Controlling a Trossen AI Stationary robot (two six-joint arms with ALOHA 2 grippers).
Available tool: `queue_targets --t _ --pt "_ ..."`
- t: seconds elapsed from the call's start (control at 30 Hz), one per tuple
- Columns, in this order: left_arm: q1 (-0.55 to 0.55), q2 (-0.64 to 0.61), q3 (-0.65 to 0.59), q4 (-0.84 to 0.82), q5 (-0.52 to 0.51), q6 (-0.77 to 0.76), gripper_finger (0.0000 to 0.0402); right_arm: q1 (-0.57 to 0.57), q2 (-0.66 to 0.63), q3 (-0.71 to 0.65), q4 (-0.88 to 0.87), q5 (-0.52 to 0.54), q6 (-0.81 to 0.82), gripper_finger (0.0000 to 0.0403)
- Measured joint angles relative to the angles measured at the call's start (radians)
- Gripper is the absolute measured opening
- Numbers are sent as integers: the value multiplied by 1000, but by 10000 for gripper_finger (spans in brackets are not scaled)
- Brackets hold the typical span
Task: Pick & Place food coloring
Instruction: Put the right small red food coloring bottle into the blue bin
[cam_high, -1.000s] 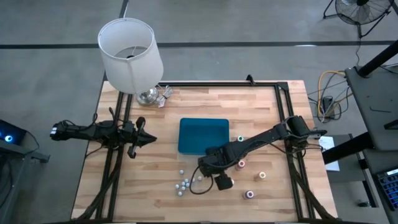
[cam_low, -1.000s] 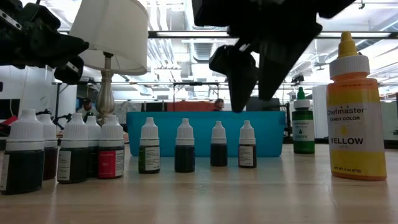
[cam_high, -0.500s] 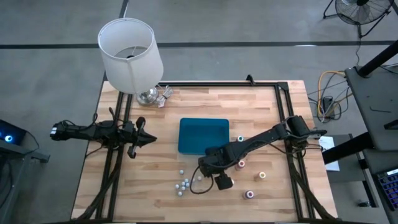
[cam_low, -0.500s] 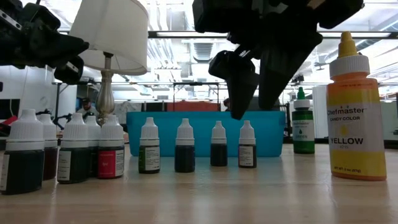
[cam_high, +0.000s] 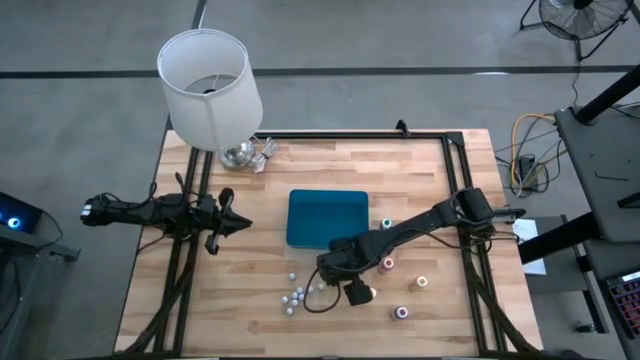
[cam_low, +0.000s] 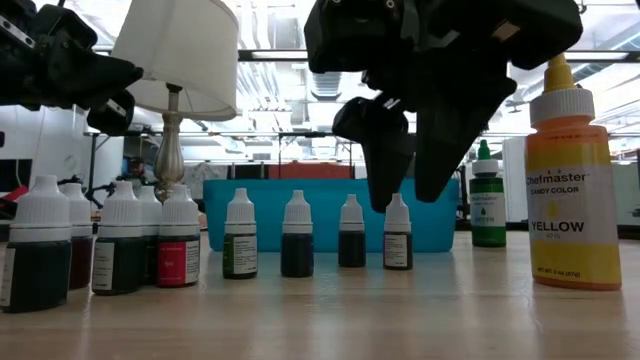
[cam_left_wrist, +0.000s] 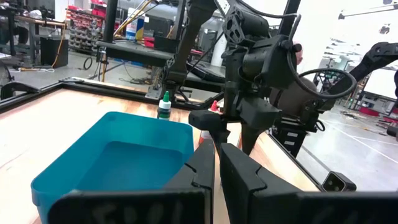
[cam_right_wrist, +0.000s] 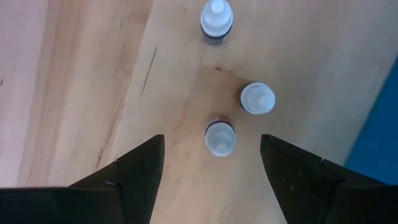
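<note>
Food coloring bottles with coloured tops stand upright on the table's right half: green (cam_high: 387, 224), red (cam_high: 388, 264), orange (cam_high: 421, 282), pink (cam_high: 402, 313). The low view shows the yellow one (cam_low: 573, 180) and the green one (cam_low: 487, 200). Several small white-capped dropper bottles stand near the table's middle. My right gripper (cam_high: 324, 273) is open and points down over one of them (cam_right_wrist: 220, 138), a finger on either side of its cap (cam_low: 397, 207), touching nothing. My left gripper (cam_high: 243, 226) is shut and empty at the table's left.
A blue tray (cam_high: 327, 195) lies just beyond the right gripper. Two more dropper bottles (cam_right_wrist: 257, 98) (cam_right_wrist: 216, 18) stand close by, and a cluster of them (cam_high: 295, 297) stands nearer the front edge. A lamp (cam_high: 208, 85) stands at the far left corner.
My right gripper has gone down toward the row of small dropper bottles, staying open, until its fingertips reach the level of one bottle's cap. The bottles have not moved.
</note>
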Motion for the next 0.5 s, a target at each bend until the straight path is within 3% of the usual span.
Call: queue_targets --t 0.5 --pt "0 0 0 0 0 0 0 0 11 1 10 0 -4 247"
